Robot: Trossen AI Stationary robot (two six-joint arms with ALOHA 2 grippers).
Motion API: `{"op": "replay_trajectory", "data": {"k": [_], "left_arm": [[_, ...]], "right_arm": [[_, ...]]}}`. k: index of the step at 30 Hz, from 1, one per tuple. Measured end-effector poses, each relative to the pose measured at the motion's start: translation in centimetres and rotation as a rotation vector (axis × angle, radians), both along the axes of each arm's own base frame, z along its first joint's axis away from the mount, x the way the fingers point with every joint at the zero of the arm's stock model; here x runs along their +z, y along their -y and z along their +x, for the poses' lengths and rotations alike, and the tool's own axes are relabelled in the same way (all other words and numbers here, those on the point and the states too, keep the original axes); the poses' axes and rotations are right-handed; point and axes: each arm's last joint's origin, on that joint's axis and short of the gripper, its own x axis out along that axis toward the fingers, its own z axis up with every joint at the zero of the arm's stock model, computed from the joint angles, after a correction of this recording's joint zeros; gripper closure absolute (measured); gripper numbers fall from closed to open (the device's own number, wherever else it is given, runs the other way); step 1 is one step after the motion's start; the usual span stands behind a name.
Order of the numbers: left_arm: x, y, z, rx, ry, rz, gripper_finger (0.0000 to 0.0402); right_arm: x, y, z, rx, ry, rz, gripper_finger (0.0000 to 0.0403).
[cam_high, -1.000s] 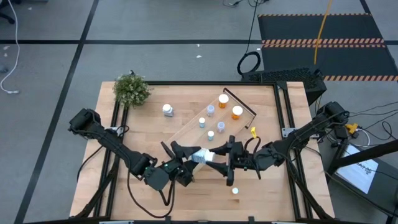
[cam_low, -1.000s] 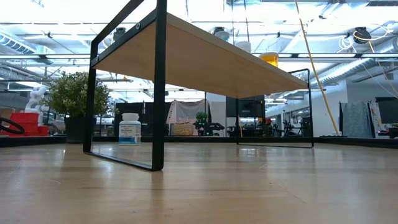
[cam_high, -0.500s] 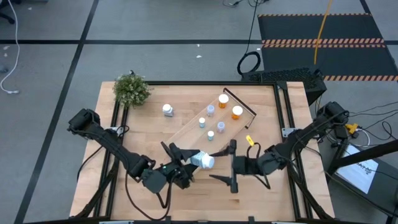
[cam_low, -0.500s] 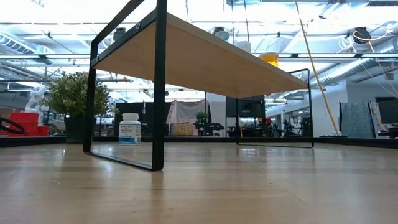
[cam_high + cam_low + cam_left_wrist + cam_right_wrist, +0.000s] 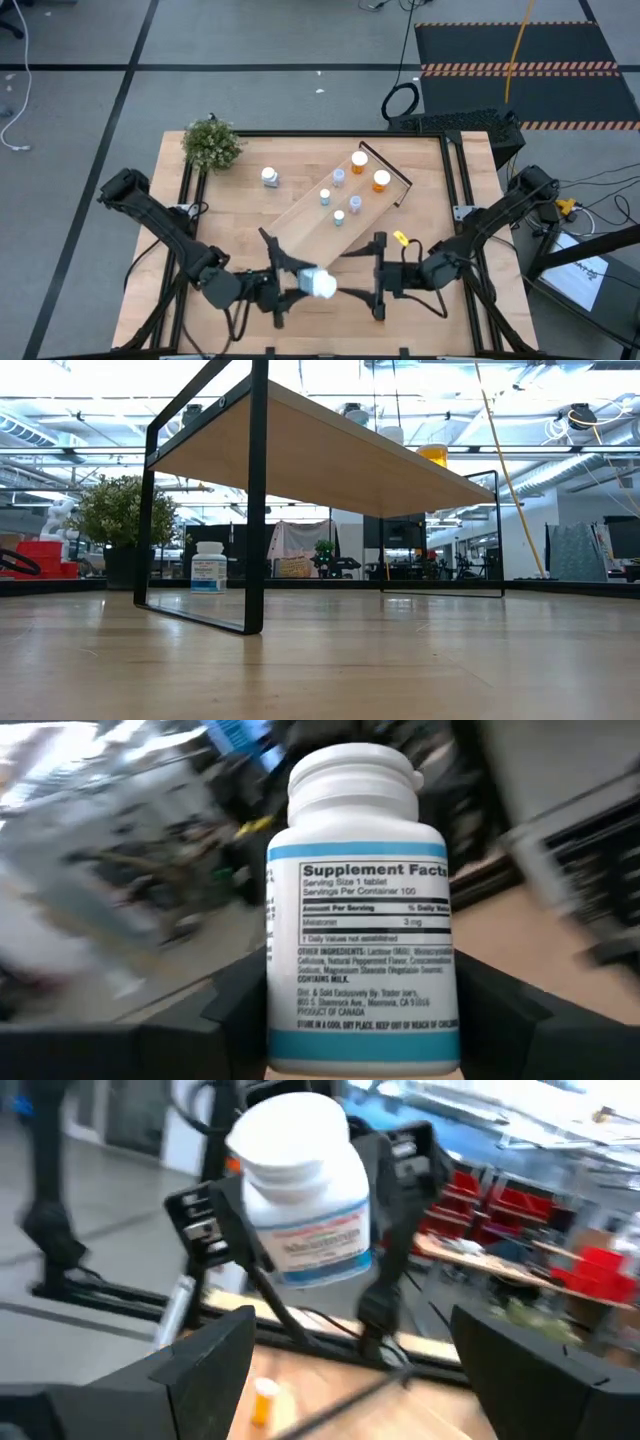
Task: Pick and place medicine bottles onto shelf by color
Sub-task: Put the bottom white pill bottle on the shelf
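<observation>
Left tool (image 5: pixel 300 283) pinches a white bottle (image 5: pixel 322 285) as the spread right tool (image 5: pixel 377 277) faces it; a loose pinch risks a drop

Shelf (image 5: pixel 330 215): light matt wood w/ black metal brackets; bottle (image 5: pixel 360 910): glossy plastic.

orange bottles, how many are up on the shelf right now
2: orange bottle at the shelf far end, second orange bottle beside it. Others may be hidden.
</observation>
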Motion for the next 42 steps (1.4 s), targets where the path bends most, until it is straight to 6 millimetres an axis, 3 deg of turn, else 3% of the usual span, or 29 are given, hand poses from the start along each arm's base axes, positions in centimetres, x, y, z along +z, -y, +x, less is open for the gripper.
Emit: {"op": "replay_trajectory", "data": {"k": [5,14,24,28,37,42], "left_arm": [[0.1,-0.1,0.3,-0.169,-0.015,-0.089,0.0180],[-0.1,-2.2,2.0,-0.325,-0.065,-0.197,0.0173],[0.0,-4.6,3.4,-0.257,-0.045,-0.245,0.0165],[0.1,-5.0,3.6,-0.237,-0.032,-0.257,0.0165],[0.1,-5.3,3.7,-0.223,-0.037,-0.296,0.0160],[-0.1,-5.5,3.8,-0.191,-0.047,-0.323,0.0139]], "right_arm": [[-0.2,-0.5,1.2,0.107,0.129,0.004,0.0071],[-1.5,-0.9,2.5,0.178,0.245,-0.018,0.0071],[-1.5,-0.8,2.7,0.134,0.257,-0.028,0.0077],[-1.5,-0.6,2.7,0.042,0.243,-0.009,0.0101],[-1.5,-0.3,2.8,0.026,0.243,0.024,0.0188],[-1.5,-0.2,2.8,-0.008,0.235,0.037,0.0186]]}}
